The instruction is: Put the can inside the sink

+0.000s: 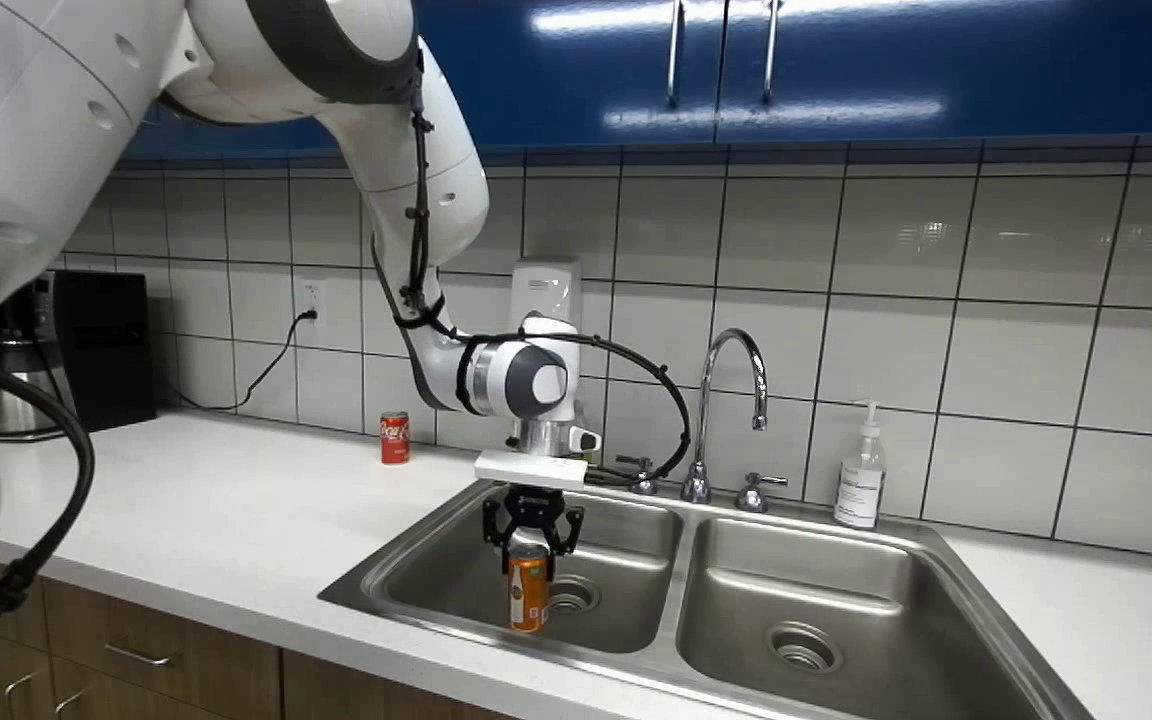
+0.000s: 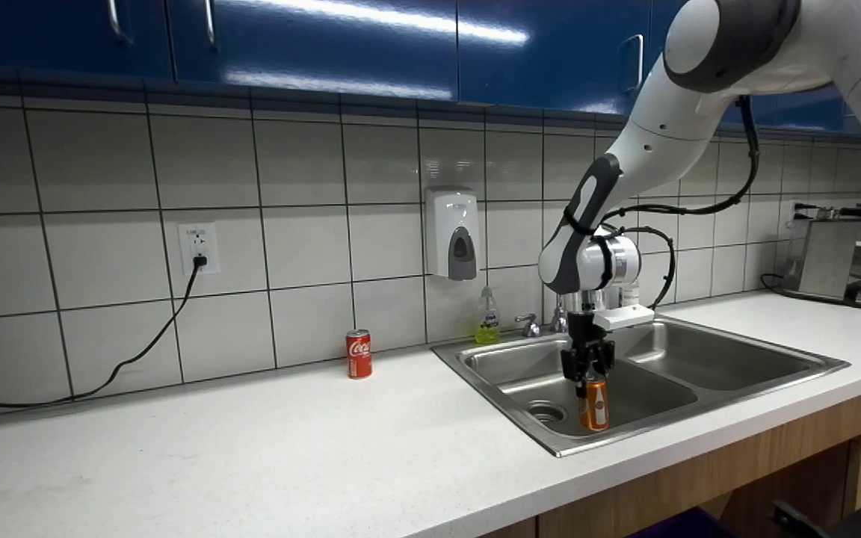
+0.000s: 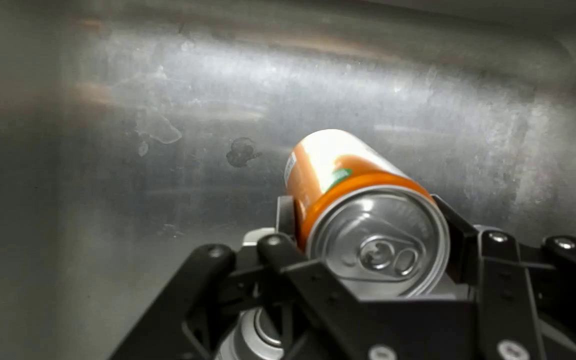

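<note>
We see the orange can (image 1: 528, 590) filling the gap between the jaws, down in the sink (image 1: 366, 577), inside the basin (image 1: 621, 565) nearer the red can (image 2: 359, 354). In the wrist view, a big stretch of metal floor (image 3: 118, 200) lies open beside it. The middle wall (image 1: 682, 585) blocks the low way to the other basin (image 1: 856, 610); above that wall there is room. At the back, the tall tap (image 1: 705, 410) and its handles (image 1: 752, 495) stand in the way, with a soap bottle (image 1: 858, 488) near the corner. In front of the red can, we have lots of open bench (image 2: 251, 441).
</note>
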Available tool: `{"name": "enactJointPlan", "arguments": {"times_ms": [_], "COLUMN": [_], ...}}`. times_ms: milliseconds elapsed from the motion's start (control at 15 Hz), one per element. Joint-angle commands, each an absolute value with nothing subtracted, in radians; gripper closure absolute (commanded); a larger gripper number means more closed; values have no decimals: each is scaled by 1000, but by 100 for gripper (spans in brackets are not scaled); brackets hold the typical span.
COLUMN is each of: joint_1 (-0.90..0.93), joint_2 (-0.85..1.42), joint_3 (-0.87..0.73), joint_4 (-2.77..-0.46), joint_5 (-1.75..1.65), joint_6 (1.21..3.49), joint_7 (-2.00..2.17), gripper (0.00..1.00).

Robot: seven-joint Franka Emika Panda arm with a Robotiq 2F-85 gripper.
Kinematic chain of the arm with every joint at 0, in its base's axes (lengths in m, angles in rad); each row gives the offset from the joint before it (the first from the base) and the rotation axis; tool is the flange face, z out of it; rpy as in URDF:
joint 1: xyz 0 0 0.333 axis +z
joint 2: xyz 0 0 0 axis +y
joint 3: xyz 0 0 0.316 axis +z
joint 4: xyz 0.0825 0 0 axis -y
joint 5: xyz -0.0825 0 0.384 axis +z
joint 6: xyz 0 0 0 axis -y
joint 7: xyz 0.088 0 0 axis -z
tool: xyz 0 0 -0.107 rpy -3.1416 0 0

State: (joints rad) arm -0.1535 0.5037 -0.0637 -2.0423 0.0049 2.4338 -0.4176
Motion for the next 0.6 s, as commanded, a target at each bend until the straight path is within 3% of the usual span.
{"name": "enactJointPlan", "arguments": {"times_ms": [0,533], "joint_1": [-187,-196], "joint_2": [556,617], "joint_3": [-36,-32], "joint_4": [-1993,-1952], "joint_5": [13,9], "joint_6": [2447,2449], "joint_7": [-408,-403], "gripper": [61,61]}}
